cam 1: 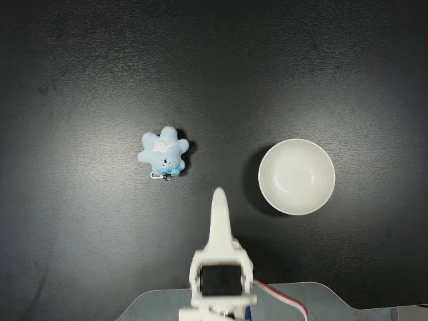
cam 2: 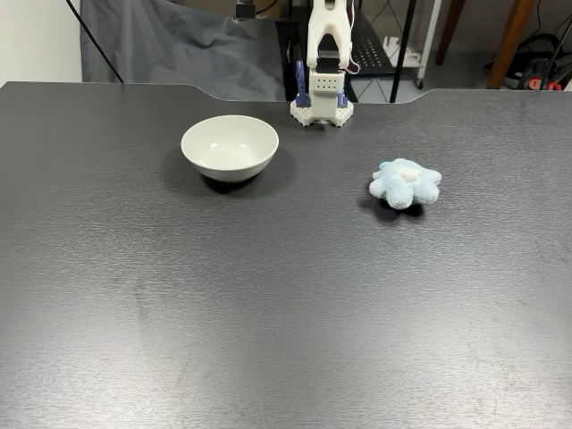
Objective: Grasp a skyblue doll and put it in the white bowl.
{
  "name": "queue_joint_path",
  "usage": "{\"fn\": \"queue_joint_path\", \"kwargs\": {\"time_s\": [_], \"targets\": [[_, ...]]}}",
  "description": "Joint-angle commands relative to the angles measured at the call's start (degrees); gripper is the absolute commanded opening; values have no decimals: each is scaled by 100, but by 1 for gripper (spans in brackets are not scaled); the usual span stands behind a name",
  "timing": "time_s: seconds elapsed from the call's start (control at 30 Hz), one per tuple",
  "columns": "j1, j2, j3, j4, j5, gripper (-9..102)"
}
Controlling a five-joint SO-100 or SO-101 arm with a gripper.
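The skyblue doll [cam 1: 164,152] lies flat on the black table, a fluffy lobed plush with a white centre patch and a small metal clip at its lower edge. In the other fixed view the doll [cam 2: 405,182] sits right of centre. The white bowl [cam 1: 281,167] stands upright with nothing in it, well to the doll's right; from the far side the bowl [cam 2: 229,147] appears on the left. My gripper [cam 1: 219,194] points up the picture between doll and bowl, touching neither, its white fingers closed into one narrow tip and holding nothing. The arm's base [cam 2: 322,94] stands at the far table edge.
The black table [cam 1: 100,80] stretches wide around both things. A pale grey plate [cam 1: 287,301] lies under the arm's base. Behind the table hang a grey cloth [cam 2: 170,45] and some furniture legs and cables [cam 2: 527,63].
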Motion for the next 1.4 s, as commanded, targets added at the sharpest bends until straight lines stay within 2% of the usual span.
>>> {"fn": "queue_joint_path", "kwargs": {"time_s": [0.0,0.2,0.63,0.77,1.17,1.37], "targets": [[-53,-1204,-914,369,-44,8],[-483,-1521,-905,369,-44,8],[-3437,-2496,-888,369,-35,8],[-3595,-2514,-809,369,-35,8],[-3577,-2514,1046,360,-35,8],[-3595,-2514,1380,352,-35,8]]}}
